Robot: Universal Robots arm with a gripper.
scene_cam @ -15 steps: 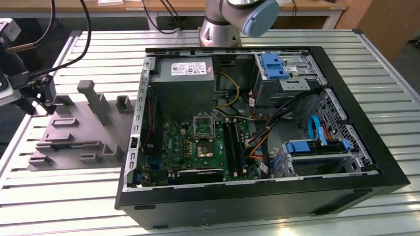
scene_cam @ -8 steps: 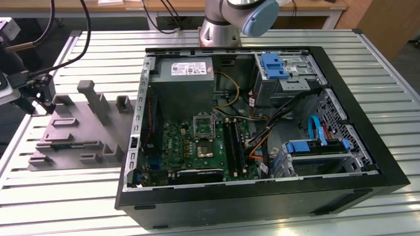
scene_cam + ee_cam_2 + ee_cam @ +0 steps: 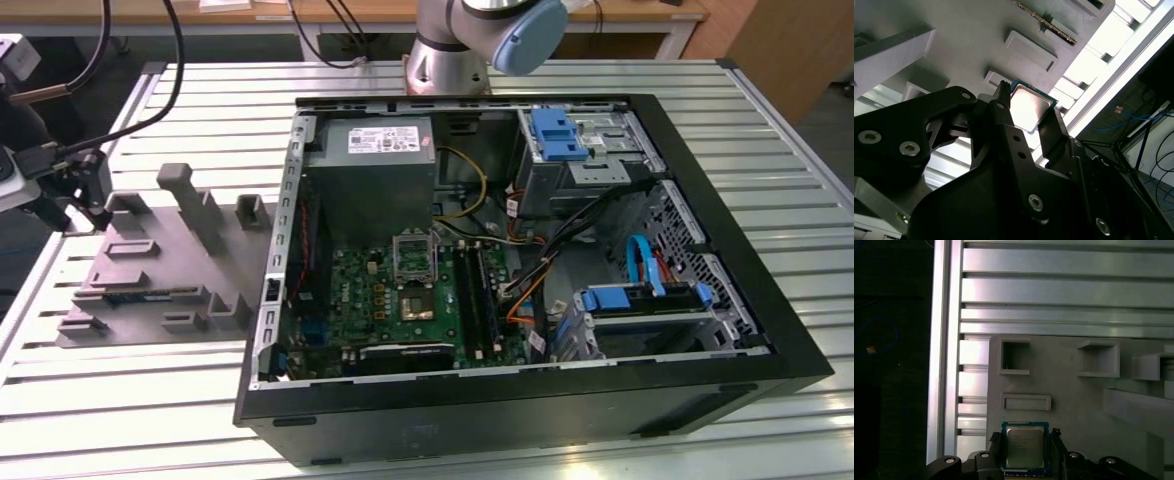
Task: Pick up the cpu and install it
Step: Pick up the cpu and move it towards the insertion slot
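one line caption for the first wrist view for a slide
End effector gripping the cpu by two sides at the grey tray, slatted table beyond

It looks like a robotics lab. The tabletop is built of slotted aluminium profiles, and a robot arm stands at its far edge. An opened desktop computer case lies beside a grey moulded fixture tray. Wooden desks stand behind, and the tool grips a cpu.

I note a silver-topped square cpu chip, teal-edged; black gripper; grey moulded plastic tray; silver ribbed table.
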